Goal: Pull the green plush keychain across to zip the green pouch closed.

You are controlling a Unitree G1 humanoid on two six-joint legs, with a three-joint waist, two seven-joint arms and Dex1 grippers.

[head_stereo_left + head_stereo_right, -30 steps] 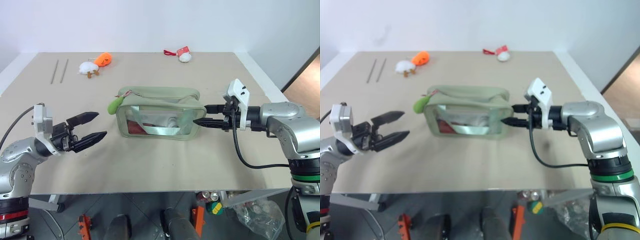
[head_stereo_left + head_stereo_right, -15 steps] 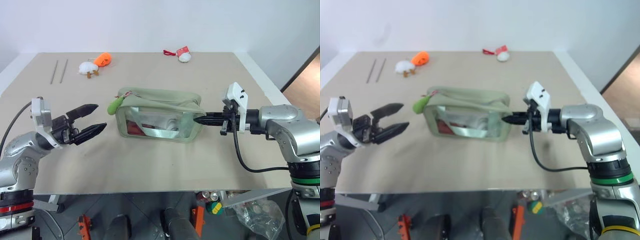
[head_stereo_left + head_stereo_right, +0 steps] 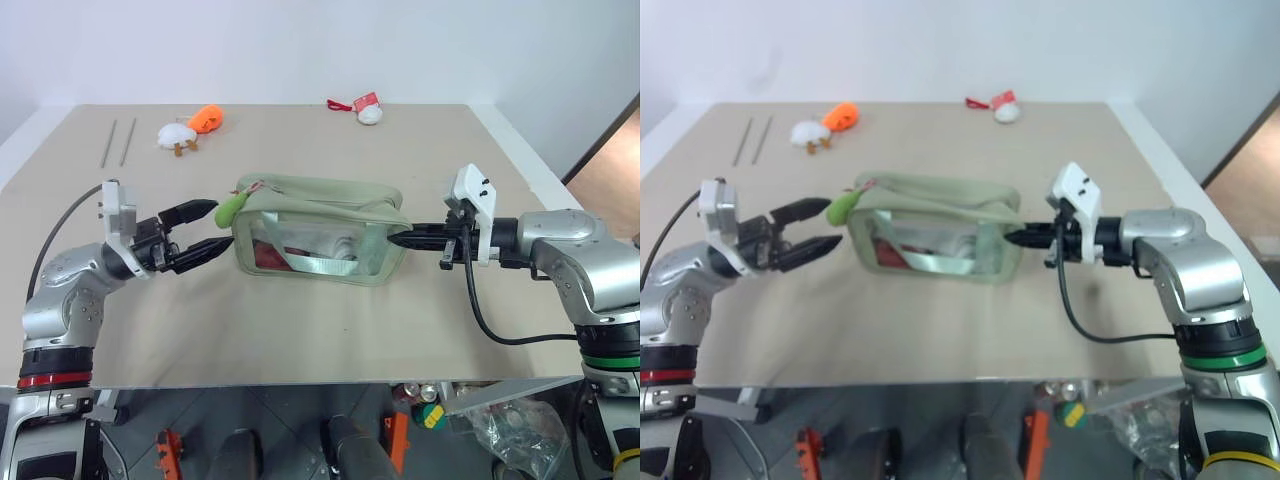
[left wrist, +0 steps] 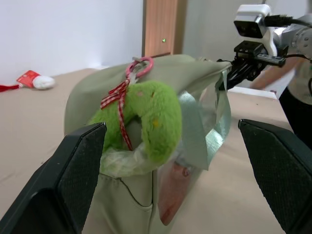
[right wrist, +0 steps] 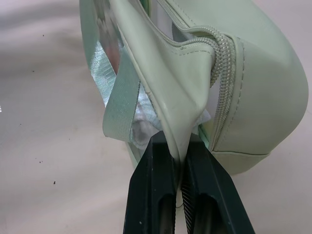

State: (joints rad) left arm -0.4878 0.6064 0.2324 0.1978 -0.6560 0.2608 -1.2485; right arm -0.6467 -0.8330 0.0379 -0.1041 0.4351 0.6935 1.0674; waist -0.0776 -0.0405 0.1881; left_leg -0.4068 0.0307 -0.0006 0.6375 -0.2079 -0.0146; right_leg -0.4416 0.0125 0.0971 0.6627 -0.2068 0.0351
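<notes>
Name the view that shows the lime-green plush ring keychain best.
The left wrist view: the lime-green plush ring keychain looms close, with its red clip and ribbon distinct. Both eye views show it as a small green blob at the pouch's end.

green pouch (image 3: pixel 320 200): matt, smooth pale-green leather-like fabric with stitched seams; glossy clear plastic side window; woven light-green webbing strap with a slight sheen; ribbed zipper teeth
green plush keychain (image 4: pixel 146 119): fuzzy lime-green plush; smooth reddish ring clip; red-and-white striped ribbon
desk (image 3: pixel 300 330): matt beige surface, faintly speckled
left gripper (image 4: pixel 170 185): jaws of matt black plastic; finely dimpled pads
right gripper (image 5: pixel 181 190): jaws of smooth, slightly glossy black plastic
</notes>
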